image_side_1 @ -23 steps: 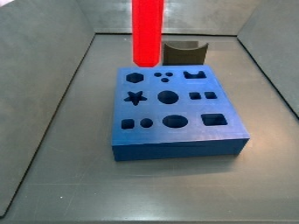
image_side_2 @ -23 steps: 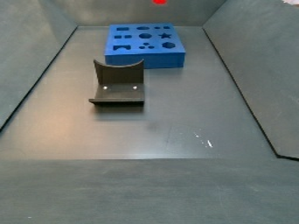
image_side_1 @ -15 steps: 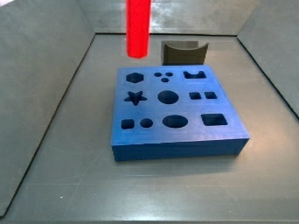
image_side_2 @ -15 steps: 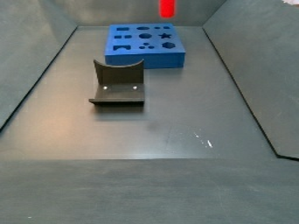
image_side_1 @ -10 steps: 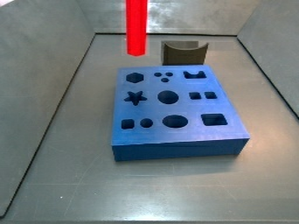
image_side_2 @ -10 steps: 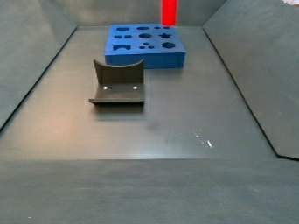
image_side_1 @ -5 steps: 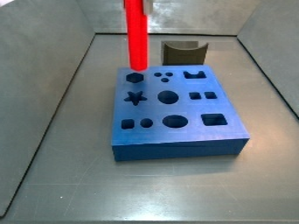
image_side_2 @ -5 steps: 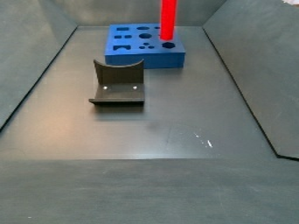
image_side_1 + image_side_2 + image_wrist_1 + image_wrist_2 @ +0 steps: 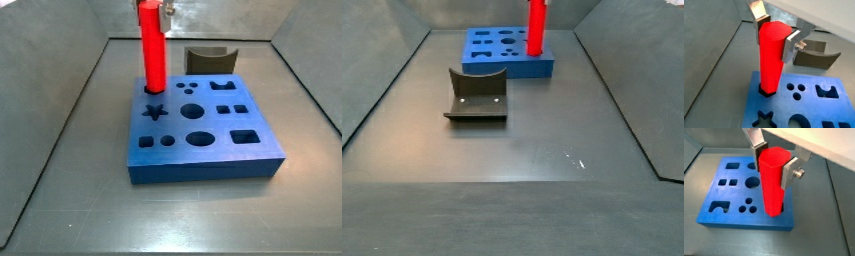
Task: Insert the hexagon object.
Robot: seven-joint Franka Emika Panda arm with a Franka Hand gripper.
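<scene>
Grey surface [image 9: 543, 140] fills the walled bin we look into. Nearest us in a side view sits the dark grey curved block [image 9: 476, 97]; beyond it lies the blue block [image 9: 505, 53]. We see the hexagon object [image 9: 772, 57] standing upright, its lower end just above a corner hole of that block, with the gripper [image 9: 775, 27] above, clamped on its top.

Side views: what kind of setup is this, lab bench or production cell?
Likely a lab test rig: a bare grey walled bin holding only a blue block with shaped holes and a dark curved block. The end effector holds a red peg upright at a corner hole.
</scene>
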